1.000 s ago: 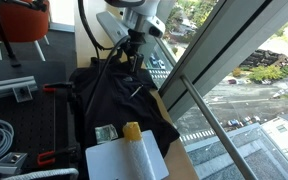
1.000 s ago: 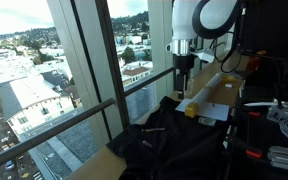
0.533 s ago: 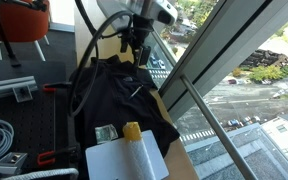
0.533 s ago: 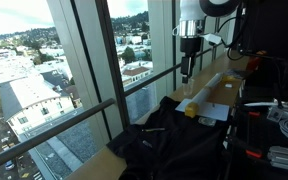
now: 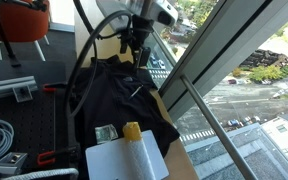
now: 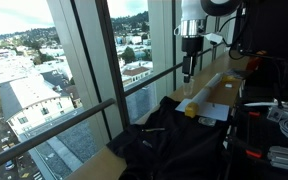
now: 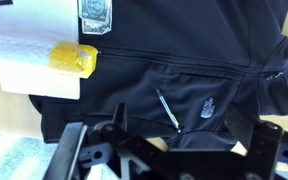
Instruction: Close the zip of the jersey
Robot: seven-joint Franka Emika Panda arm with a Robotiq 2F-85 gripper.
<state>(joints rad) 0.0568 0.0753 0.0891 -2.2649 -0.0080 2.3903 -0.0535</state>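
Gripper (image 6: 187,70) hangs high above black jersey (image 7: 214,30), jaws wide apart, holding nothing; zip (image 7: 184,60) runs across the fabric.

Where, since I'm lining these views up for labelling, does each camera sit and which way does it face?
Exterior view: near the white sheet, facing over the jersey toward the arm, window on its right; arm and hand show.
Exterior view: at the jersey's opposite end, window on its left, facing the white sheet; arm and hand show.
Wrist view: above, looking down on the jersey; open hand at the bottom edge.
Shared: all three show the jersey and yellow piece.
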